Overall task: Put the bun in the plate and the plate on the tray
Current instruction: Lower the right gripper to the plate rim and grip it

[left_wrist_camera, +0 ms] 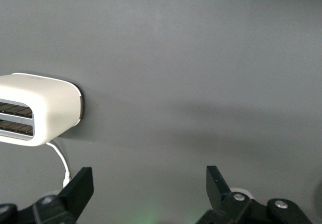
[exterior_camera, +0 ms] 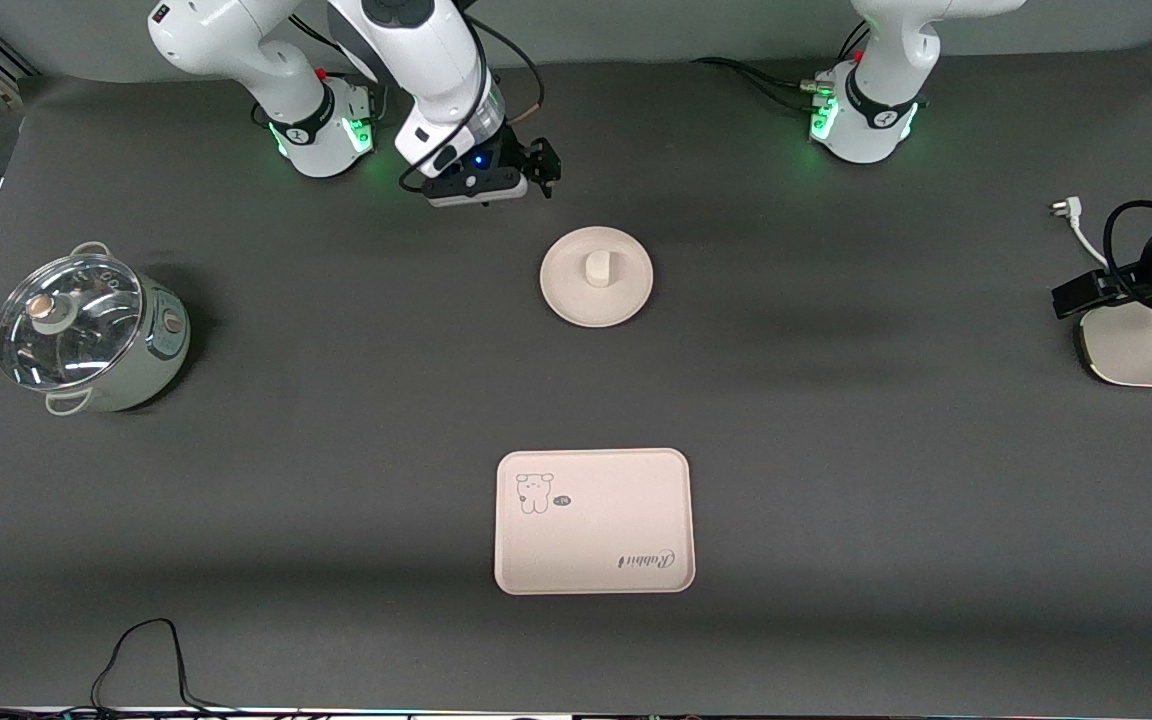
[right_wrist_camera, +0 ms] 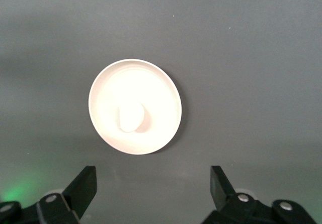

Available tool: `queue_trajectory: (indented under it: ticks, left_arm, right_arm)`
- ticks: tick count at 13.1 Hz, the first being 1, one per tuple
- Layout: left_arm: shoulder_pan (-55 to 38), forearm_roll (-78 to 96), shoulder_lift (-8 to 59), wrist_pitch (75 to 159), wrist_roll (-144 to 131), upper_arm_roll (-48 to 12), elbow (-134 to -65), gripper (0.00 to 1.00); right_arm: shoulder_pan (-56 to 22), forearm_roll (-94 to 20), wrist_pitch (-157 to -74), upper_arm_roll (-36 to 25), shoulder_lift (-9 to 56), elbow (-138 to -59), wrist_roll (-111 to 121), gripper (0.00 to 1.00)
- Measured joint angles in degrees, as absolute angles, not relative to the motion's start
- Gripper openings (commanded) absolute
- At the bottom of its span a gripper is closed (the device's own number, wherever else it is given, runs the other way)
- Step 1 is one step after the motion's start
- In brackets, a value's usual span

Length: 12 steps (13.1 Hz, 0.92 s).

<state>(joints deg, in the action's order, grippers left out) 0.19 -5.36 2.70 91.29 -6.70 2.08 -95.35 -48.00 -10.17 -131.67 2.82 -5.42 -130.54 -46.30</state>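
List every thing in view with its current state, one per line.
bun: lying in the plate
plate: on the table, not on the tray
tray: bare, nearer the front camera than the plate
pot: lid on
toaster: slots empty
right claw: open, holding nothing
left claw: open, holding nothing, near the toaster

We see bare table all round the plate, so a gripper could come at its rim from any direction. The bun sits in the plate's middle, leaving its rim uncovered. Between plate and tray lies an open stretch of mat. The tray's surface carries nothing. The right gripper hangs over the table between the right arm's base and the plate, fingers spread. The pot and the toaster stand well apart at the table's ends.
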Motion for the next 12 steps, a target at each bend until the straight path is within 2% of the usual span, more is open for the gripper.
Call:
queue_trajectory:
  ticks: [4, 9, 12]
  left_arm:
    - [0.9, -5.0, 2.7, 90.3, -6.7, 2.1, -95.3, 1.0]
    - [0.9, -4.6, 2.7, 89.4, -6.7, 2.1, -94.9, 1.0]
    - [1.1, -3.7, 2.7, 89.2, -6.7, 2.1, -94.8, 1.0]
  right_arm:
    - [-50.4, -10.2, -146.7, 2.9, -0.8, -137.6, -47.6, 1.0]
    - [-50.8, -10.2, -164.6, 2.9, 9.5, -141.4, -48.0, 1.0]
    - [-51.2, -10.2, -172.8, 2.9, 15.7, -142.0, -48.0, 1.0]
